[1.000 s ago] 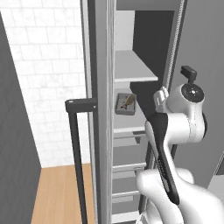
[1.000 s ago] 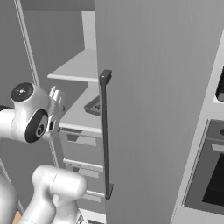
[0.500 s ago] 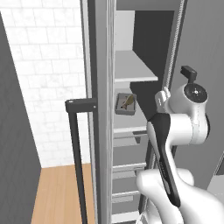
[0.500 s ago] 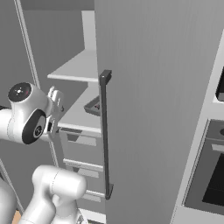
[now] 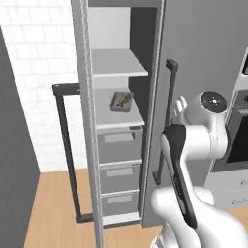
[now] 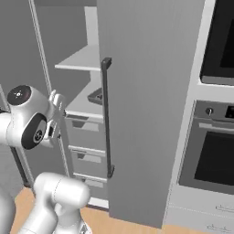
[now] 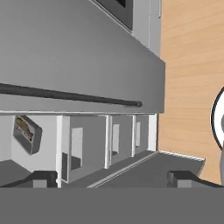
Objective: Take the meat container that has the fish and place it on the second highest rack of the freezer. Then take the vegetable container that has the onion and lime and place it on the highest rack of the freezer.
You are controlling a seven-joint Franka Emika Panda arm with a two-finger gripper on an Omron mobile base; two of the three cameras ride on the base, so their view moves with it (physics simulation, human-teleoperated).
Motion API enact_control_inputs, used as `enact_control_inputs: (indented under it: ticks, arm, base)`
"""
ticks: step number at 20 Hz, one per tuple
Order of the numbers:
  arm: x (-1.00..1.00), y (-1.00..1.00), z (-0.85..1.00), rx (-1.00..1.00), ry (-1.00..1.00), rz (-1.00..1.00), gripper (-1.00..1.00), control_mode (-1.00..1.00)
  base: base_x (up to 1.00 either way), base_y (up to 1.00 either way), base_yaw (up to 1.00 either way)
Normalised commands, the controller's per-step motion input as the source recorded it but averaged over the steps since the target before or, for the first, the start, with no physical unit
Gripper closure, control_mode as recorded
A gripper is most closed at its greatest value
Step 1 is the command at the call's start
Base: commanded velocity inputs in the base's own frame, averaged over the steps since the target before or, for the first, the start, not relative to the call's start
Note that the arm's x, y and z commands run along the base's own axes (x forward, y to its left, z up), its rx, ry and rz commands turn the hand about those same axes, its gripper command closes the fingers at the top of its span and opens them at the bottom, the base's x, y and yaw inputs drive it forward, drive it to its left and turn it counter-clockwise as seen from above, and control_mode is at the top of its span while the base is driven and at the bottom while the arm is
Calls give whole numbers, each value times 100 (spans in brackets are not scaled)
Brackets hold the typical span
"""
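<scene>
The freezer [image 5: 121, 29] stands open with pale shelves. The meat container [image 5: 121, 101] rests on its second shelf from the top, the fish [image 5: 124, 99] lying in it. The tray also peeks out beside the door edge [image 6: 96, 96] and appears sideways in the hand view [image 7: 27, 133]. My gripper [image 5: 180, 104] is drawn back outside the cabinet, in front of the right door, open with nothing between its fingertips [image 7: 43, 177]. From the right it sits beside the white wrist [image 6: 57, 100]. The vegetable container, the onion and the lime are out of view.
The freezer's left door swings wide with its dark bar handle [image 5: 65, 145]. The right door [image 6: 146, 114] carries a handle [image 6: 106, 119] close to my hand. Drawers [image 5: 118, 145] lie below the tray's shelf. The oven [image 6: 215, 155] and microwave [image 6: 224, 36] column stands to the right.
Both base views have shifted: the base has backed away from the freezer, which now looks smaller and further off. The gripper stays open and empty.
</scene>
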Motion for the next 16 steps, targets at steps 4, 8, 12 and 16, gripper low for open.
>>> enact_control_inputs:
  ticks: [4, 8, 12, 16]
  arm:
    - [0, 0, 0, 0, 0, 0, -100, 100]
    - [0, 0, 0, 0, 0, 0, -100, 100]
    - [0, 0, 0, 0, 0, 0, -100, 100]
    - [0, 0, 0, 0, 0, 0, -100, 100]
  base:
    - [-28, -100, -42]
    - [-2, -98, -44]
    - [2, -100, -28]
    - [27, -100, -23]
